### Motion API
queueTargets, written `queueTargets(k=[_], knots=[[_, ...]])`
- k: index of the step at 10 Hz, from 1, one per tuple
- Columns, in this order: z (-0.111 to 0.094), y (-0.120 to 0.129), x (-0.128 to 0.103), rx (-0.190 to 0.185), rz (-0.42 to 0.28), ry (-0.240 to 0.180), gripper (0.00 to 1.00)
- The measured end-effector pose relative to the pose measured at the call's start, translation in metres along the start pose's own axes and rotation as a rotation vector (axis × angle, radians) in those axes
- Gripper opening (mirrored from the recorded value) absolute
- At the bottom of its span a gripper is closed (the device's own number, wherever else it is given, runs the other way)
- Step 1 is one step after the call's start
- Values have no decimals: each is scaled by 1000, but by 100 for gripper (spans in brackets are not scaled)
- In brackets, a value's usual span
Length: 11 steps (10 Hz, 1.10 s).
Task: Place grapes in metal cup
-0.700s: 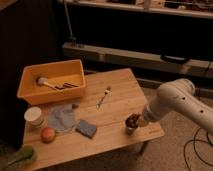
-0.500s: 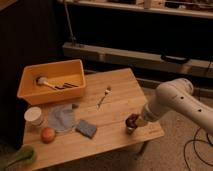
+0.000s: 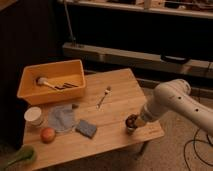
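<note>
The grapes (image 3: 131,120) are a dark maroon lump near the front right corner of the wooden table (image 3: 117,95). They sit at the top of the small silver-grey metal cup (image 3: 131,129), which stands on the table right under them. My gripper (image 3: 137,121) is at the end of the white arm (image 3: 170,102) that reaches in from the right. Its tip is right against the grapes and the cup's rim. The grapes hide the inside of the cup.
A yellow bin (image 3: 30,90) with utensils stands at the back left. A white round cup (image 3: 34,116), an orange-red fruit (image 3: 48,134), a grey cloth (image 3: 62,119) and a blue sponge (image 3: 86,128) lie at the front left. A fork (image 3: 103,96) lies mid-table. A green object (image 3: 17,157) is at the bottom left.
</note>
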State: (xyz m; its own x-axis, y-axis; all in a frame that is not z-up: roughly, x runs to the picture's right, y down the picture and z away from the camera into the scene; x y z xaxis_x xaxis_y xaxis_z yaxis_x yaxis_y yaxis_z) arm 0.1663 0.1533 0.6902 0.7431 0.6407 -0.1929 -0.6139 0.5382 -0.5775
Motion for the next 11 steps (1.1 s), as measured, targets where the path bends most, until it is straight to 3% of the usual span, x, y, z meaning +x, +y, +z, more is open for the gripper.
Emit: queueTargets(k=[3, 4, 11], knots=[[4, -1, 1, -5, 7, 7, 1], [4, -2, 2, -5, 13, 7, 6], [6, -4, 4, -14, 26, 2, 74]])
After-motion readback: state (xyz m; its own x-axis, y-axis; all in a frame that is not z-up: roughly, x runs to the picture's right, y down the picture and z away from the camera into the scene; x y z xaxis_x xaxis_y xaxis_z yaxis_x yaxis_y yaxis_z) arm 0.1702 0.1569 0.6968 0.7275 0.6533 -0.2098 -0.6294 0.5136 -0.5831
